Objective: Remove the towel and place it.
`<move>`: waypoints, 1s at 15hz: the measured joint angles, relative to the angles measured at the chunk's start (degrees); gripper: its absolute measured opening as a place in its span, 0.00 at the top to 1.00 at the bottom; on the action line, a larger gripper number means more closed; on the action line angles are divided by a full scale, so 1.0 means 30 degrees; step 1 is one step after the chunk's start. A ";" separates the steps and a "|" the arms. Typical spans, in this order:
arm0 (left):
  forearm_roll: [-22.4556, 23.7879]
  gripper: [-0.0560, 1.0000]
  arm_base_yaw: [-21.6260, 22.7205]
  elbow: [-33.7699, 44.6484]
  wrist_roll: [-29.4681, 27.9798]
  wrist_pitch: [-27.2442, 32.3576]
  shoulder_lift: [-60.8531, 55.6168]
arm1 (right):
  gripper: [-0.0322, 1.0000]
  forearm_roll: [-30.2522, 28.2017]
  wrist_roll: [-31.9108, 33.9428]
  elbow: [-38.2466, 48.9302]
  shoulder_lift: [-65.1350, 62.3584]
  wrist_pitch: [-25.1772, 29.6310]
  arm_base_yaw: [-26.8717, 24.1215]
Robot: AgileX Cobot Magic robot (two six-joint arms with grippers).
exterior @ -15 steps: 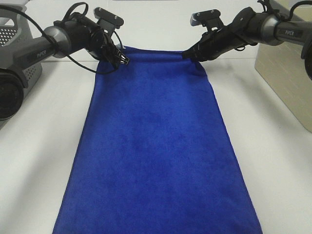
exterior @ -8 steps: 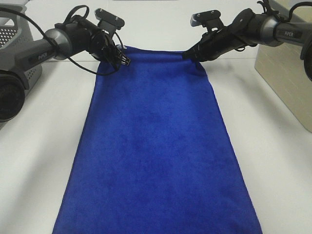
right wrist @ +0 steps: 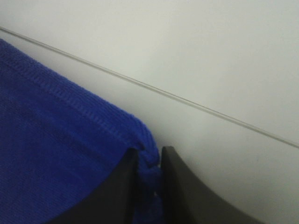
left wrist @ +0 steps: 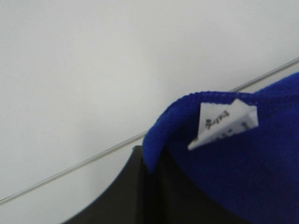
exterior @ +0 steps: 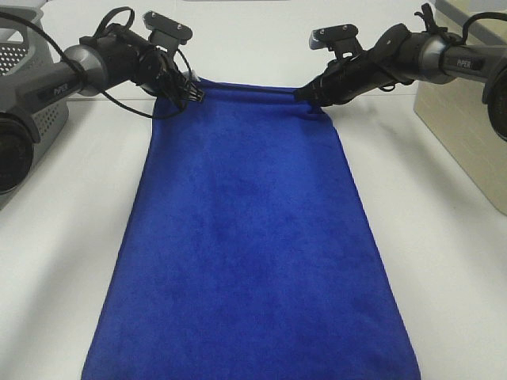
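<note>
The towel (exterior: 249,237) lies flat on the white table (exterior: 444,261), its long axis running from the far edge, where both arms meet it, straight toward the near edge of the exterior view and out of frame. You hold it only at the far end: the left gripper (exterior: 194,93) pinches the far-left corner, and the right gripper (exterior: 305,93) pinches the far-right corner. In the right wrist view the two dark fingers (right wrist: 126,186) press together on a tuck of blue cloth. In the left wrist view the corner with its white tag (left wrist: 224,122) folds over a dark finger; the closure itself is hidden, but the cloth appears held. Between the two grips the far hem runs nearly straight, so the corners sit well apart, at about the towel's full width. Each arm is nearest its own corner; the whole length trails away from both pincers. Judge any placing move by that axis. The grey basket (exterior: 24,71) stands beside the left arm.
</note>
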 joint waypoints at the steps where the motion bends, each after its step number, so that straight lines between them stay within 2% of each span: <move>1: 0.0000 0.91 0.0076 0.0000 -0.0095 -0.0019 0.0000 | 0.72 0.0057 0.0000 0.0000 0.0019 -0.0172 0.0000; 3: 0.0000 0.87 0.0134 0.0000 -0.0191 -0.0248 0.0019 | 0.45 0.0134 0.0000 0.0000 0.0038 -0.0611 0.0000; 5: -0.0153 0.71 0.0153 0.0000 -0.0210 -0.0668 0.0248 | 0.35 0.0134 0.0000 0.0000 0.0038 -0.0783 -0.0019; 7: -0.0191 0.47 0.0153 0.0000 -0.0210 -0.0649 0.0707 | 0.32 0.0115 0.0000 0.0000 0.0038 -0.0707 -0.0019; 9: -0.0191 0.27 0.0153 0.0000 -0.0267 -0.0554 0.0898 | 0.32 -0.0019 0.0000 0.0000 -0.0038 -0.0210 -0.0019; 10: -0.0153 0.22 0.0153 0.0000 -0.0325 -0.0458 0.0859 | 0.32 -0.0038 0.0000 0.0000 -0.0229 0.0229 -0.0019; 13: -0.0038 0.20 0.0153 0.0000 -0.0420 0.0898 0.0554 | 0.32 -0.0057 0.0019 0.0000 -0.1642 0.2196 -0.0019; 15: -0.0057 0.20 0.0153 0.0000 -0.0611 0.3037 -0.0134 | 0.32 -0.0382 0.0535 0.0000 -0.2731 0.4469 -0.0019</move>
